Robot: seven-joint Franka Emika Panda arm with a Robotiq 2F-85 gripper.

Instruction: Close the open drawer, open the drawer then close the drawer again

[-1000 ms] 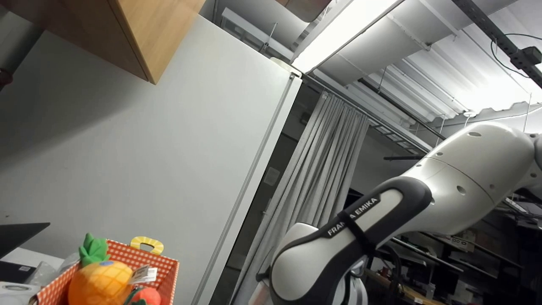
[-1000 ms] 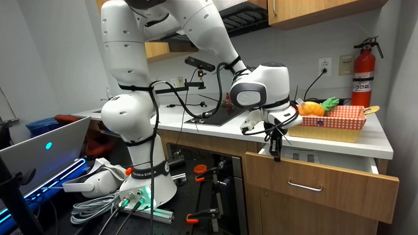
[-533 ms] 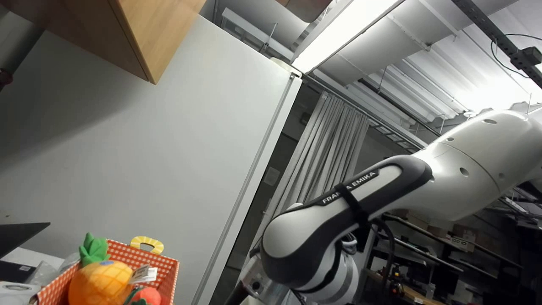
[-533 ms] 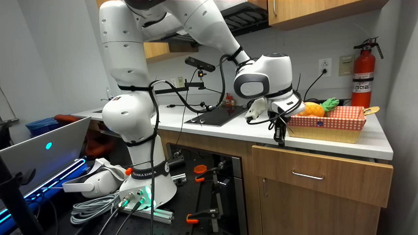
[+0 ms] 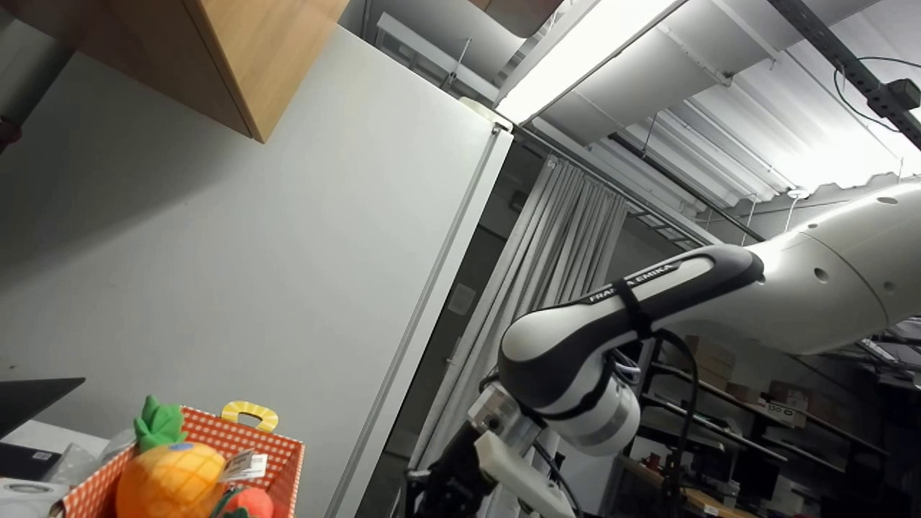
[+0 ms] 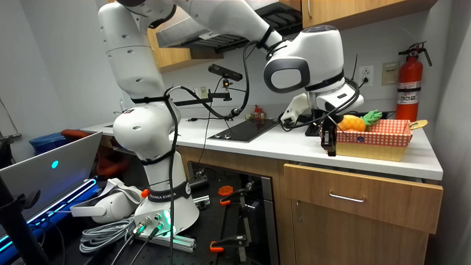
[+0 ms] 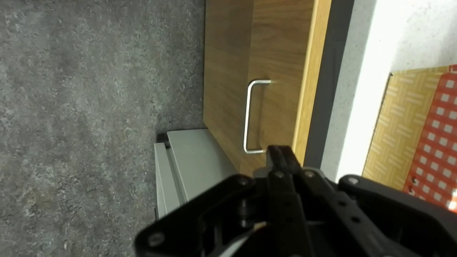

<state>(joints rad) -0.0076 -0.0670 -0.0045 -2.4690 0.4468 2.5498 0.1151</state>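
Drawer slightly ajar, below and apart from the gripper, fingertips pressed together

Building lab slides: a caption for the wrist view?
Shut claw above a wooden drawer with metal handle; checked-trim basket on the counter.

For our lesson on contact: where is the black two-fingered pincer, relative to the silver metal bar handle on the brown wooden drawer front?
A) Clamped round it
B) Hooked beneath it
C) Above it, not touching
C: in an exterior view, the pincer hangs higher than the bar handle, with a visible gap above the drawer front.
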